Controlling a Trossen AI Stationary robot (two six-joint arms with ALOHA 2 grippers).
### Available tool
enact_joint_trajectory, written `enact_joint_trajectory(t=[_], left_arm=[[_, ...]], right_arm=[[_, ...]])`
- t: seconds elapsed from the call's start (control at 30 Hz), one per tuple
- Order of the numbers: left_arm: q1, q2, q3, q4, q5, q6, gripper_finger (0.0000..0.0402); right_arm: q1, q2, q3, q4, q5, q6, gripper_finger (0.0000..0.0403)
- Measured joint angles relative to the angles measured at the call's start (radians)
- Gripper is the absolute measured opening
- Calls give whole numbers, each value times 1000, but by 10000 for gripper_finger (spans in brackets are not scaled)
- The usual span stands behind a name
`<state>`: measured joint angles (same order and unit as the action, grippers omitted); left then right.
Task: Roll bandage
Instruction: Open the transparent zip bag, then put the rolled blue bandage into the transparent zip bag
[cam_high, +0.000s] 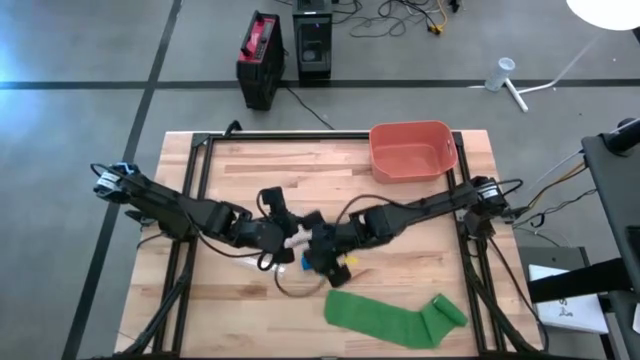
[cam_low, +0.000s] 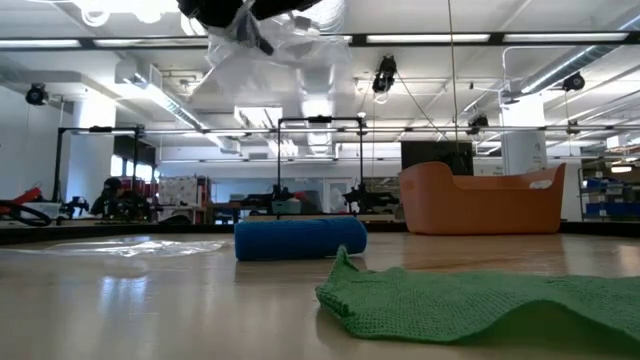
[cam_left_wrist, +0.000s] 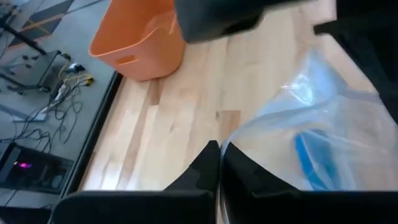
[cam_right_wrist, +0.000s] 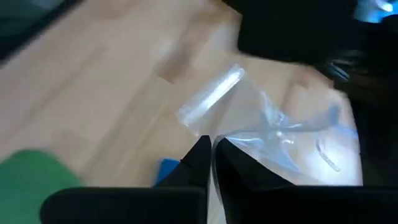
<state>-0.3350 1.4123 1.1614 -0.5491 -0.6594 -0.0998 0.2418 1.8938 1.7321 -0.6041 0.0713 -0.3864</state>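
Note:
A clear plastic bag (cam_low: 262, 48) hangs in the air over the table's middle, held between my two grippers. My left gripper (cam_high: 291, 239) and my right gripper (cam_high: 318, 246) stand close together there, both shut on the bag. A blue bandage roll (cam_low: 300, 239) lies on its side on the table under them; it also shows in the right wrist view (cam_right_wrist: 166, 168). A green bandage (cam_high: 392, 317) lies unrolled and flat near the front right edge, one end bunched up (cam_high: 448, 309). My left gripper pinches an edge of the clear bag (cam_left_wrist: 231, 144) between its two fingers. The bag spreads away beyond the fingertips, lifted off the table. My right gripper pinches the bag's crumpled plastic (cam_right_wrist: 231, 142) between its two fingers, close to the bag's thick strip (cam_right_wrist: 211, 94). The bag is held off the table.
An orange bin (cam_high: 412, 150) stands at the table's far right. More clear plastic film (cam_low: 130, 247) lies flat on the table, left of the blue roll in the low view. Bare wood lies at the far left and near left.

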Motion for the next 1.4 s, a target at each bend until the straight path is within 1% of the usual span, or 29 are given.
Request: enact_joint_trajectory(t=[0.03,0.1,0.13,0.17,0.23,0.27,0.3,0.37,0.4,0.43,0.5,0.53,0.57,0.63,0.73,0.9,1.03,1.13,1.23,1.3,1.4], left_arm=[[0,0,0,-2,-1,-1,0],[3,0,-1,-4,-12,-10,0],[5,0,-2,-3,-16,-18,0],[6,0,-4,-5,-18,-23,0],[3,0,-6,-7,-13,-23,0],[2,0,-6,-6,-9,-23,0],[1,0,-6,-4,-7,-23,0],[3,0,-6,1,-8,-23,0],[4,0,-6,10,-7,-23,0],[4,0,-6,18,-6,-25,0],[3,-1,-6,18,9,-23,0],[2,-1,-6,19,14,-23,0],[1,0,-6,18,19,-23,0],[2,0,-6,18,19,-23,0],[4,0,-12,12,11,-32,0],[2,0,-13,-26,15,-66,0],[3,0,-13,-27,14,-80,0],[3,0,-13,-28,14,-85,0],[3,0,-13,-30,14,-85,0],[3,0,-13,-39,14,-85,0],[5,0,-13,-52,-5,-86,0]], right_arm=[[0,0,0,-5,60,4,18],[-7,0,0,-8,238,27,22],[-12,0,0,-11,255,32,24],[-14,2,0,-8,219,36,26],[-11,3,0,0,75,30,31],[-7,4,0,-7,53,20,34],[-4,5,0,-16,96,13,37],[-12,5,0,-18,277,45,41],[-22,5,0,-10,330,64,43],[-28,5,0,-8,313,72,46],[-30,5,0,7,182,58,50],[-23,5,0,16,141,51,53],[-17,5,0,12,147,49,57],[-14,4,0,4,193,57,68],[-31,3,0,9,218,78,94],[2,-2,8,-4,200,89,149],[24,-12,60,-6,222,73,181],[47,-12,104,-68,216,85,188],[69,-12,130,-147,209,117,184],[86,-12,118,-180,200,142,178],[114,-8,50,-179,144,218,172]])
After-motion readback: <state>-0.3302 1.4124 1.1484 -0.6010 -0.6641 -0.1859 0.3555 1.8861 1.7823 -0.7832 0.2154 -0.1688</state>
